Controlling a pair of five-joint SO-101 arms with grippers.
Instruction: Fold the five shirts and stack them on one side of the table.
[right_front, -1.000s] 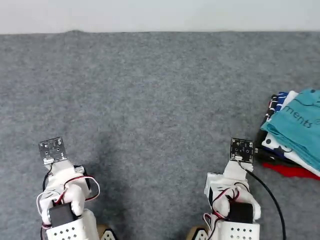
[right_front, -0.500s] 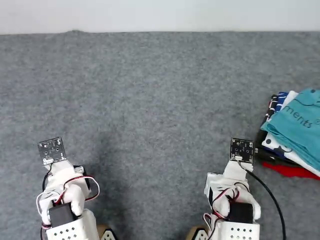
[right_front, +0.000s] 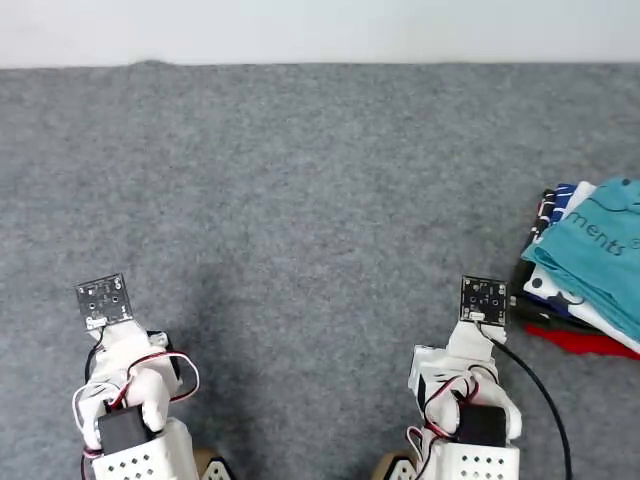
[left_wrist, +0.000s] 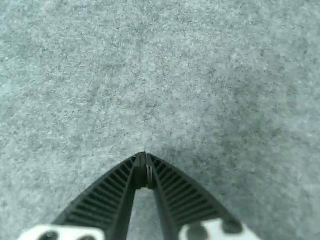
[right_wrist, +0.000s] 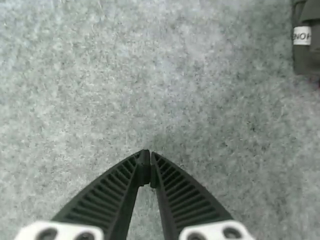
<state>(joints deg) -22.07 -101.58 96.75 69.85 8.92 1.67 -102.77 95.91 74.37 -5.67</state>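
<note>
Room to pass across grey mat (right_front: 300, 200), shirt stack (right_front: 592, 262) occupying its right edge

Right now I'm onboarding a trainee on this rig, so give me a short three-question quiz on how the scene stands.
1. True or false: the left claw is shut with nothing in it.
2. Where does the stack of shirts lie?
A) at the edge of the table, on the side of the right arm
B) in the middle, between the arms
C) beside the left arm
3. Fill in: the top shirt of the stack is ____ in colour.

Key: 1 true; 2 A; 3 teal.
</note>
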